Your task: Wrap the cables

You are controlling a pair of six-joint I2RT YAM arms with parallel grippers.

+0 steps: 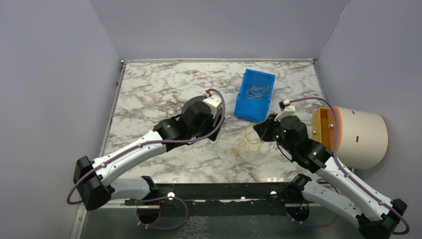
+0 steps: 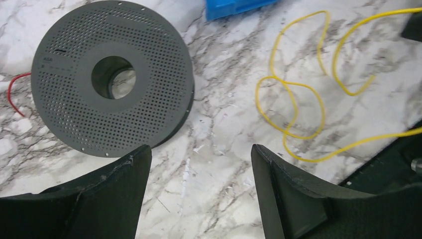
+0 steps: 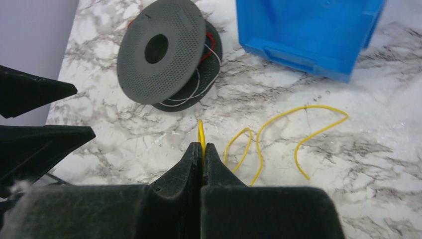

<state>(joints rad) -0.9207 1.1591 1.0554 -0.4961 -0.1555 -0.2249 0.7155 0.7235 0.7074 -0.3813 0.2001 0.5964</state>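
Yellow cable (image 3: 200,132) pinched in closed right hand (image 3: 201,149), not yet wound; left hand (image 2: 199,152) open beside grey spool (image 2: 149,99).

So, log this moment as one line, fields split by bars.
left gripper: open, near grey spool | right gripper: shut on yellow cable | state: cable loose, not yet wound

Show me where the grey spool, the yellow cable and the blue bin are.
grey spool (image 2: 79,107), left wrist view, on its perforated top flange.
yellow cable (image 3: 201,135), right wrist view, on the strand nearest the camera.
blue bin (image 3: 303,27), right wrist view, on its near outer wall.
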